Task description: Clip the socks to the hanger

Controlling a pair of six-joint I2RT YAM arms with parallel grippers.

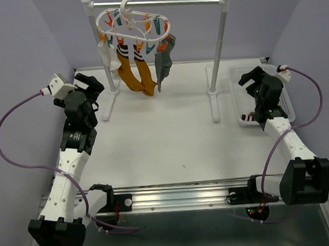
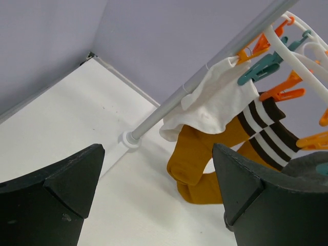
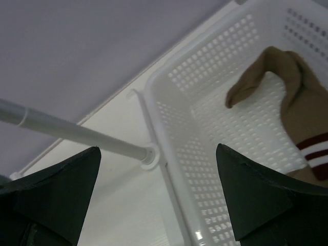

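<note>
The white oval hanger (image 1: 132, 25) hangs by its hook from the rail, with orange and teal clips. Clipped to it are a white sock (image 1: 108, 55), a pair of mustard socks with striped cuffs (image 1: 137, 75) and a grey sock (image 1: 164, 59). My left gripper (image 1: 93, 85) is open, left of the socks and short of them; its wrist view shows the white sock (image 2: 215, 102) and a mustard sock (image 2: 197, 159) beyond the empty left gripper (image 2: 158, 151). My right gripper (image 3: 158, 149) is open over the basket's rim, near a brown striped sock (image 3: 302, 113) lying inside.
The metal rail stand (image 1: 158, 3) with ball-topped posts stands across the back of the table; its right post (image 1: 220, 48) rises beside the white perforated basket (image 1: 236, 75) at the right edge. Purple walls enclose the table on three sides.
</note>
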